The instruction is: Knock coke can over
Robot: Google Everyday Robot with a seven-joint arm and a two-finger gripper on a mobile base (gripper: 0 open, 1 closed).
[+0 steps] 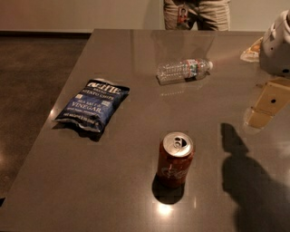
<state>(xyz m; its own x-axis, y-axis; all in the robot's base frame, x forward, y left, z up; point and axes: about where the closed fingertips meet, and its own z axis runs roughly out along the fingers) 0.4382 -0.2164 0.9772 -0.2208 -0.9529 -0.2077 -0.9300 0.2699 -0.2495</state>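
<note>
The red coke can (pixel 175 159) stands upright on the grey table (pixel 127 190), near the front middle, with its silver top and pull-tab facing up. My gripper (pixel 267 105), tan-coloured below the white arm housing (pixel 276 43), hangs above the table at the right edge of the camera view. It is to the right of the can and farther back, well apart from it. Its shadow (pixel 247 172) falls on the table to the right of the can.
A clear plastic water bottle (pixel 183 70) lies on its side behind the can. A blue chips bag (pixel 93 104) lies at the left. A light-coloured finger of my gripper shows at the far right. A person (pixel 197 13) stands at the table's far edge. The floor (pixel 31 90) drops off at the left.
</note>
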